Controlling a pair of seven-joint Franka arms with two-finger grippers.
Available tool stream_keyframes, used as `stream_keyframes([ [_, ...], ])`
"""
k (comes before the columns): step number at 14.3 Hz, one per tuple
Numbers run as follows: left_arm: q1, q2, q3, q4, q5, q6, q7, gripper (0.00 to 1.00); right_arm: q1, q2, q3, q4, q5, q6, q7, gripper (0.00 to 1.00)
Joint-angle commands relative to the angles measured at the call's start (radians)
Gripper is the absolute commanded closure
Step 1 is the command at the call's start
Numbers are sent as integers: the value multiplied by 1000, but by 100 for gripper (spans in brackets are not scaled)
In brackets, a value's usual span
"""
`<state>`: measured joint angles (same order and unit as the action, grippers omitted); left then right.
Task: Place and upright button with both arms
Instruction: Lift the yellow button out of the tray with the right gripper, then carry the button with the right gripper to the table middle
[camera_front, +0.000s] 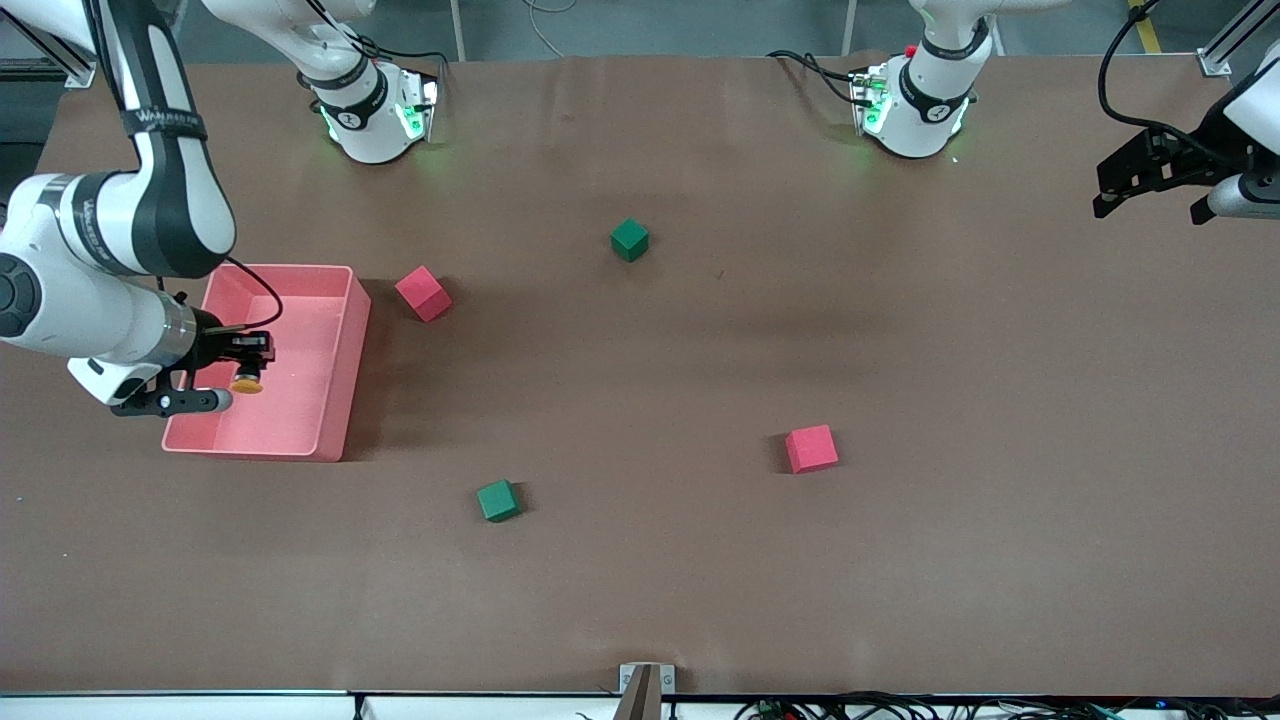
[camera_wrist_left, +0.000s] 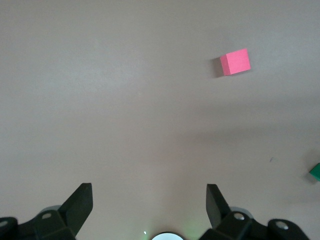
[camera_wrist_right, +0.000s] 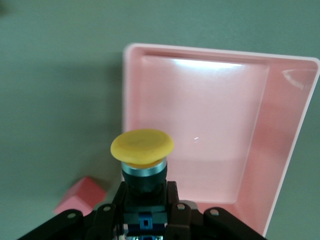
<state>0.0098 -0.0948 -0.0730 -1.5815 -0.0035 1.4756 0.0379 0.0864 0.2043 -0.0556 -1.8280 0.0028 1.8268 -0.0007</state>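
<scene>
Brown paper covers the table, its surface running bare and wide between four scattered cubes. At the right arm's end, the right gripper hangs over a pink bin, jaws clamped on the black-and-blue body of the button, whose orange cap juts out past the fingertips over the bin's open floor. In the right wrist view the button is seen over the tray's interior, near one rim, with the pink walls rising around it. A red cube sits just beside the bin's corner nearest the arm bases. A green cube lies mid-table toward the bases; a second green cube and a second red cube lie nearer the front camera, all well apart from one another. The left arm waits at its own end of the table, the left gripper raised near the table's edge with jaws spread wide and holding nothing; its fingers frame bare paper in the left wrist view.
</scene>
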Motion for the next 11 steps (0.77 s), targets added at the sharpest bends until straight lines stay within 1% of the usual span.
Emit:
stream_keyframes([
  [1, 6, 4, -5, 18, 11, -8, 19, 0, 163, 15, -3, 79, 6, -47, 178, 97],
  [2, 6, 4, -5, 17, 11, -8, 20, 0, 211, 21, -3, 107, 8, -49, 233, 97],
  [4, 6, 4, -5, 17, 11, -8, 25, 0, 304, 55, -3, 125, 17, -37, 306, 96],
  [7, 6, 4, -5, 17, 11, -8, 25, 0, 464, 147, -3, 174, 20, 0, 425, 96],
  [9, 6, 7, -5, 17, 11, -8, 25, 0, 554, 220, -3, 199, 20, 90, 517, 96],
  [11, 7, 9, -5, 17, 11, -8, 25, 0, 599, 282, -3, 207, 20, 184, 564, 95],
])
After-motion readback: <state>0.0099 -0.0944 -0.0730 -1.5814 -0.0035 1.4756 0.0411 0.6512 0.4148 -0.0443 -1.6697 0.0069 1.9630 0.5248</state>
